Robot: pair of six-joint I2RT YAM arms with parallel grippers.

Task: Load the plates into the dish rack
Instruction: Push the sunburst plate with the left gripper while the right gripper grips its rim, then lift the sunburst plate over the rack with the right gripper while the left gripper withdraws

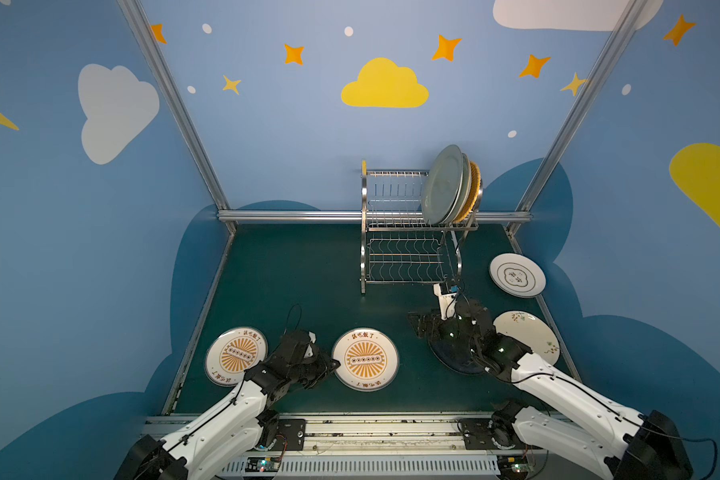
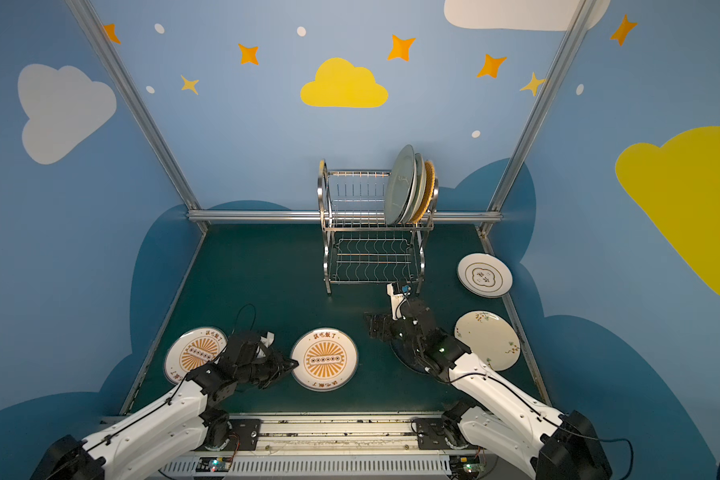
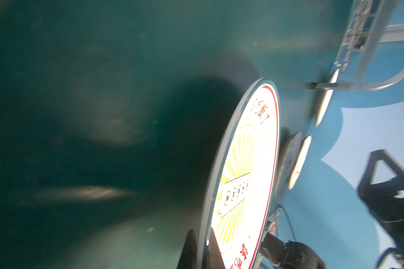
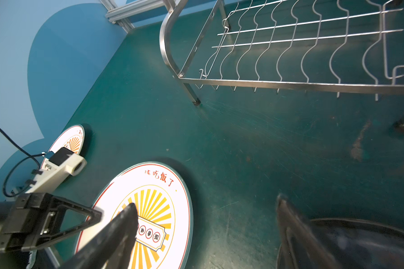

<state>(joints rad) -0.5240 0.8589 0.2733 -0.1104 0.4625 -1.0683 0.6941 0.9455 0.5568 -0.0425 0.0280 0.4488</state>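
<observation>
**A:** Your left end effector [image 1: 334, 365] pinches the sunburst plate [image 1: 366, 359] by its rim, and the plate sits just ahead of it.
**B:** That's a thin edge grip. Lift fast and it could pivot out.
**A:** Your right end effector [image 1: 422, 328] gapes wide above the black plate [image 1: 449, 359], with the dish rack [image 1: 408, 249] beyond.
**B:** Mind its legs.

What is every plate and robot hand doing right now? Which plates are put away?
Dish rack, standing, top shelf partly filled.
Rack plates, upright at the top shelf's right end.
Middle sun plate, flat, rim pinched.
Left sun plate, flat, untouched.
Lettered plate, flat, untouched.
Flowered plate, flat, untouched.
Black plate, flat, below the right gripper.
Left gripper, jaws shut on the middle sun plate.
Right gripper, jaws open, holding nothing.
</observation>
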